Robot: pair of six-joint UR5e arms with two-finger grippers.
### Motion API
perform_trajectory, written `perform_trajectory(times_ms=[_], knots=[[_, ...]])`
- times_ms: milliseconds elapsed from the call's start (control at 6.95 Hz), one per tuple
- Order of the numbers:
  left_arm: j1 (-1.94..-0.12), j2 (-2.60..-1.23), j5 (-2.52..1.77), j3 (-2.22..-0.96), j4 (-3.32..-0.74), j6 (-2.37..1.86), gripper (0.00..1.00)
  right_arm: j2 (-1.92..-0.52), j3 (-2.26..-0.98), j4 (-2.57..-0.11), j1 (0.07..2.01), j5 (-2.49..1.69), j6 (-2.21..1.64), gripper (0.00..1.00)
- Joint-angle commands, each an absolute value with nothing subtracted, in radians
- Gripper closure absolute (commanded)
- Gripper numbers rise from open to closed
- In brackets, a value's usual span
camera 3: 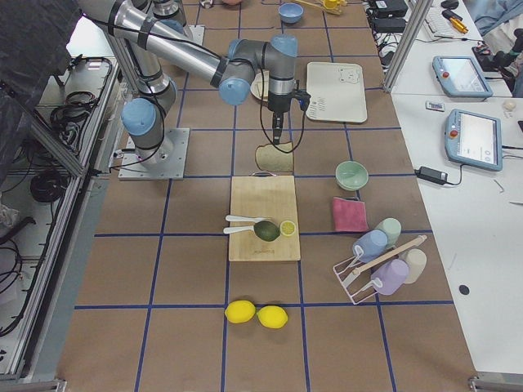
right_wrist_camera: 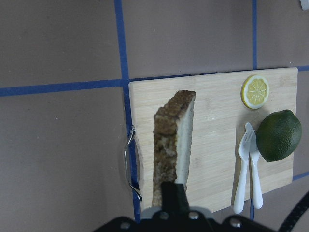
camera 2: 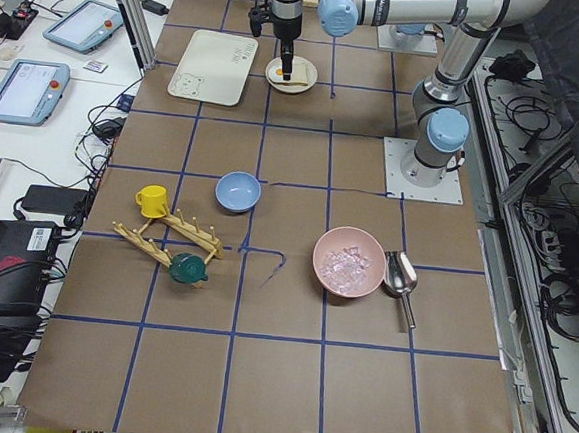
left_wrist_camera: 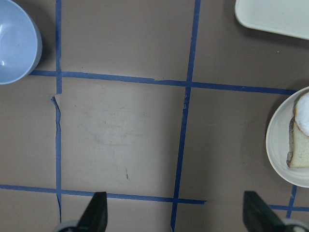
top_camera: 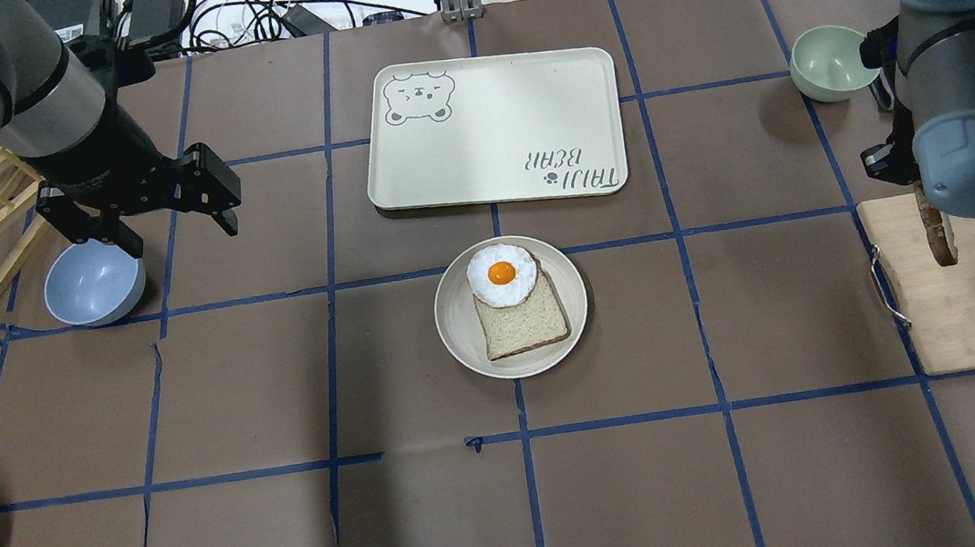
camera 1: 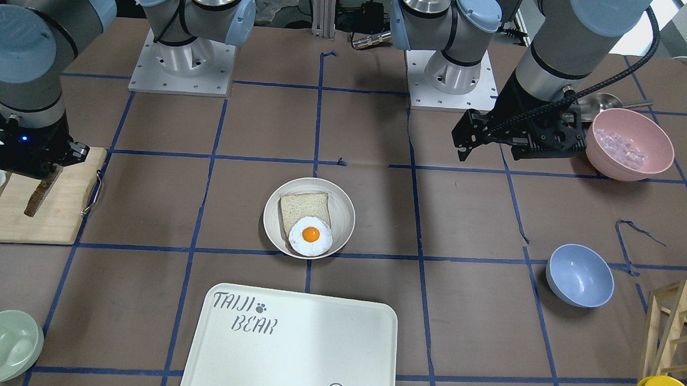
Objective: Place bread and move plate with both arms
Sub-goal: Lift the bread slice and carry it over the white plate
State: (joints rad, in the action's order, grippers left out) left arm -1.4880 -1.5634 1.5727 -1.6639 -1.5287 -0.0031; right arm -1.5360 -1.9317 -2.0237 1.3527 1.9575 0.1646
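Note:
The bread (camera 1: pixel 36 198), a dark-crusted slice, hangs on edge in my right gripper (camera 1: pixel 48 177), a little above the wooden cutting board (camera 1: pixel 11 221). The right wrist view shows the bread (right_wrist_camera: pixel 169 140) edge-on, clamped in the right gripper (right_wrist_camera: pixel 175 187). In the overhead view the bread (top_camera: pixel 937 233) hangs below the right arm. The round cream plate (camera 1: pixel 344 216) sits mid-table and holds a paler slice (camera 1: pixel 304 210) and a fried egg (camera 1: pixel 310 236). My left gripper (camera 1: pixel 492 151) is open and empty, well to the side of the plate (top_camera: pixel 455 314). Its two fingertips (left_wrist_camera: pixel 96 210) stand wide apart.
The white "TAIJI BEAR" tray (top_camera: pixel 498 125) lies just beyond the plate. A blue bowl (top_camera: pixel 94 282) sits near the left gripper. A pink bowl (camera 1: pixel 631 143) is beside the left arm. A green bowl (top_camera: pixel 829 62) is near the right arm. A lime (right_wrist_camera: pixel 278 135), a lemon slice (right_wrist_camera: pixel 255 92) and forks (right_wrist_camera: pixel 246 169) are on the board.

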Motion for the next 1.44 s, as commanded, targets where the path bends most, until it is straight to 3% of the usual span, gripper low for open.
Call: perform_trajectory(times_ms=[0,432,864,1295], knots=[[-1.488,-1.565,1.572,-1.663,-1.529,-0.003,0.00,-1.519,-1.867,-1.965,1.533,1.942,0.006,1.00],[-1.488,-1.563,1.574,-1.663,-1.529,-0.003,0.00,-1.448,-1.806,-1.930,1.967,1.881,-0.448,1.00],[-1.488,-1.563,1.575,-1.664,-1.529,-0.003,0.00,-1.315,-1.680,-1.950,2.097,1.873,-0.534,1.00],[-1.488,-1.566,1.572,-1.663,-1.528,-0.003,0.00,-1.217,-1.648,-2.040,2.095,1.873,-0.512,1.00]])
